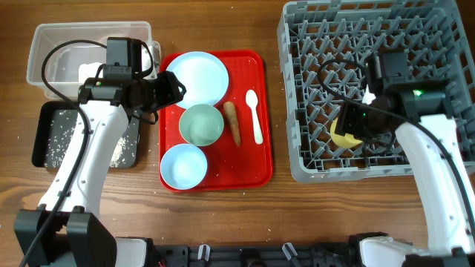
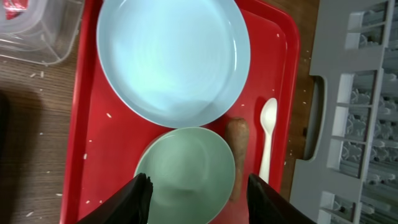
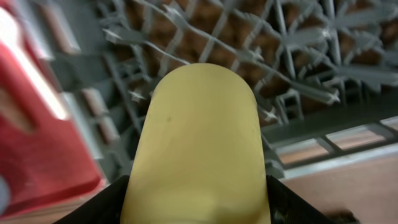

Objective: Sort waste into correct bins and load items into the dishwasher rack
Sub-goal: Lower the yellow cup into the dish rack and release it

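On the red serving tray [image 1: 260, 167] lie the pale-blue plate [image 1: 197, 78], pale-green bowl [image 1: 201, 124], light-blue bowl [image 1: 184, 166], brown stick-shaped scrap [image 1: 233, 122] and white spoon [image 1: 254, 115]. My left gripper [image 1: 175, 87] is open and empty, above the plate's left edge; in the left wrist view its fingers [image 2: 199, 199] straddle the green bowl [image 2: 186, 171], with the plate [image 2: 173, 57], scrap [image 2: 237, 155] and spoon [image 2: 267, 137] ahead. My right gripper [image 1: 343, 127] is shut on the yellow cup [image 3: 199, 149], held over the dishwasher rack's [image 1: 371, 30] front-left part.
The clear tub [image 1: 44, 44] holds white paper at back left. The black tray [image 1: 44, 126] in front of it holds white crumbs. The rack's wall [image 2: 354, 155] borders the red tray on the right. Crumbs dot the red tray.
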Controlling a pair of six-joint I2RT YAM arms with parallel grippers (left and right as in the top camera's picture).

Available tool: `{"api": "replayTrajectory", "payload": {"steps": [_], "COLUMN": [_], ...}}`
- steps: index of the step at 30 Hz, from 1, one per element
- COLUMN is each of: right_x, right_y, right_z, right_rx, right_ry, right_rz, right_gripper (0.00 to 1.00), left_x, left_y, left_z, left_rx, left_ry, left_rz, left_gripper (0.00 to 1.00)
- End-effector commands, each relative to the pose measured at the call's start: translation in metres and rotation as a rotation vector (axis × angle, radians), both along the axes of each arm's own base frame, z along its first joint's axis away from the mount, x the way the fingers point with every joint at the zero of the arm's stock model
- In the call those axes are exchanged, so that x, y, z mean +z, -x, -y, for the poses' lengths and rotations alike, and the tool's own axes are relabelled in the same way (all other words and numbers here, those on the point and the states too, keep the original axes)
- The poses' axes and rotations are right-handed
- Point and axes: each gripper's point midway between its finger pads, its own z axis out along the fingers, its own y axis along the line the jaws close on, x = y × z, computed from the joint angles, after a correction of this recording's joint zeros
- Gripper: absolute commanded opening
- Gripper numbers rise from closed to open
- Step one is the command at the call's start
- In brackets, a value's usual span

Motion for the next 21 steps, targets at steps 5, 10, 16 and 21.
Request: {"api": "replayTrajectory", "payload": {"steps": [5, 10, 16, 21], "right_x": [-0.069, -0.069, 0.025, 0.081], "right_y": [-0.002, -0.010, -0.068, -0.109], "right_z": [-0.002, -0.007, -0.033, -0.094], "right_rx": [0.013, 0.014, 0.144, 0.368], "right_ry": [0.023, -0.003, -0.128, -0.347], "right_rz": [-0.287, -0.264, 0.068, 0.348], "right_gripper": [0.56, 0.92, 0.94, 0.89], "left_x": [0.003, 0.003, 0.003, 0.003], "left_y": [-0.003, -0.003, -0.003, -0.003], "left_z": [-0.010, -0.010, -0.010, -0.009], "left_rx": [0.009, 0.009, 0.009, 0.008], "left_ry": [-0.061, -0.061, -0.061, -0.060], "left_rz": [0.027, 0.027, 0.027, 0.027], "left_gripper": [0.50, 0.50, 0.51, 0.58]}}
